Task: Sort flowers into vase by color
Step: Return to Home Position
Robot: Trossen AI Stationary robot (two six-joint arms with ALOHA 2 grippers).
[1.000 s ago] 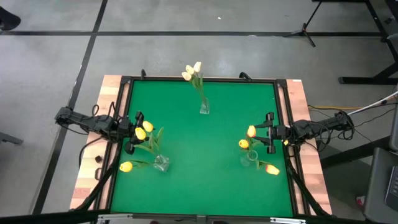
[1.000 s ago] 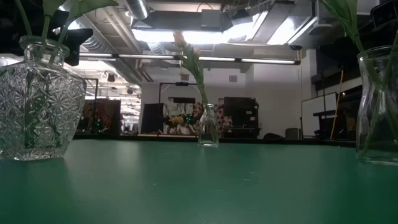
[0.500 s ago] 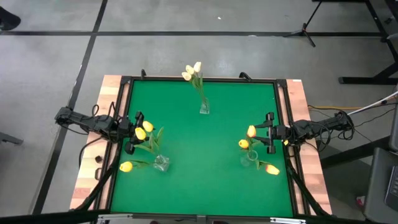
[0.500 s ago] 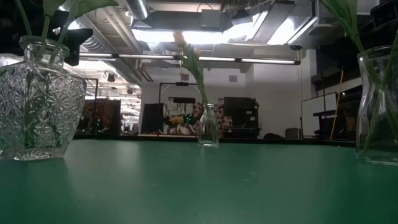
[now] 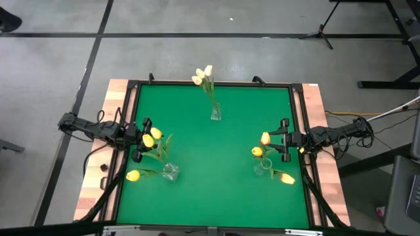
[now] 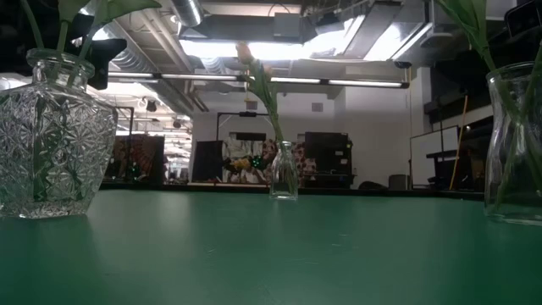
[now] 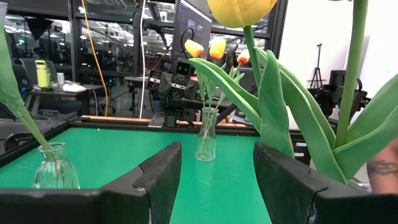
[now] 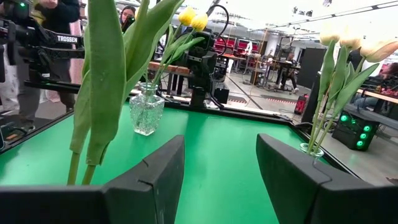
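Looking down on the green bench (image 5: 216, 190), I see three glass vases, each with one colour of flower. The small bottle vase (image 5: 215, 115) stands at the far middle and holds the white tulips (image 5: 202, 75), their heads leaning toward the far edge. The cut-glass vase (image 5: 170, 172) sits near the front on my left side with three yellow tulips (image 5: 147, 139); two heads reach toward my left tool and one droops low over the bench toward its left edge. The tall clear vase (image 5: 266, 167) sits near the front on my right side with three red-and-yellow tulips (image 5: 265, 138); two heads lean toward my right tool and one hangs out toward the front right corner.

My left arm lies low along the bench's left edge, and the left tool (image 5: 142, 139) points inward with its fingers half open and nothing between them, a yellow head just beside it. My right arm mirrors it at the right edge: the right tool (image 5: 283, 139) faces inward, also half open and empty, with a red-and-yellow head close in front. Both tools are apart from the vases.

From the right wrist, the word "TROSSEN" reads in white on a dark bar (image 8: 37, 40) beyond the bench, where a person (image 8: 59, 18) in dark clothing stands.
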